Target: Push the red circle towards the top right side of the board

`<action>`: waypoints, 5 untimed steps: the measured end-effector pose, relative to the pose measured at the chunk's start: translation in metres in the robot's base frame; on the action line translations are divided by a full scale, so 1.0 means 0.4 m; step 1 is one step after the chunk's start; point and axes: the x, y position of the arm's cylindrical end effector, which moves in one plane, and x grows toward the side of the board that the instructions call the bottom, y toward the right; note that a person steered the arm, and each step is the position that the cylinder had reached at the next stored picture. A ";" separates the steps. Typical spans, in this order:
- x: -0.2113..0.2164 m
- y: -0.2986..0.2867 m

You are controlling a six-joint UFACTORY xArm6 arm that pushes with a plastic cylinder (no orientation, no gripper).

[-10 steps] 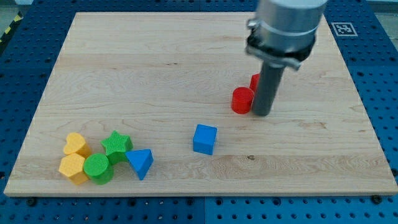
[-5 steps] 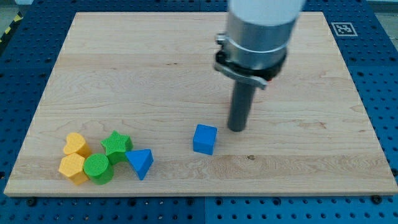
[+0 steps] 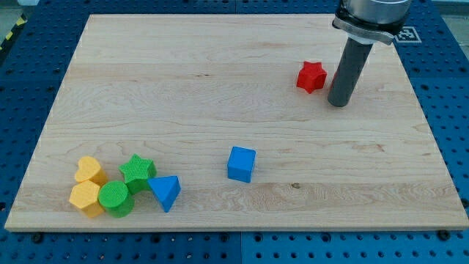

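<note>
My tip (image 3: 338,104) rests on the board in the upper right part, just right of and below the red star (image 3: 311,76). The red circle is almost wholly hidden behind the rod. Only a thin red sliver (image 3: 334,82) shows at the rod's left edge, between the rod and the star. I cannot tell whether the tip touches the circle.
A blue cube (image 3: 241,163) lies near the board's middle bottom. A cluster sits at the bottom left: two yellow blocks (image 3: 88,183), a green star (image 3: 137,170), a green circle (image 3: 116,199) and a blue triangle (image 3: 165,191). The board's right edge (image 3: 421,110) is close to the rod.
The rod swung left and down past the red circle, then up and right. The circle has left its spot left of the rod and is now hidden behind it, right of the star.
</note>
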 end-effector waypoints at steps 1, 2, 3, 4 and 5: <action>-0.110 0.001; -0.213 0.016; -0.208 0.012; -0.124 -0.058; -0.014 -0.121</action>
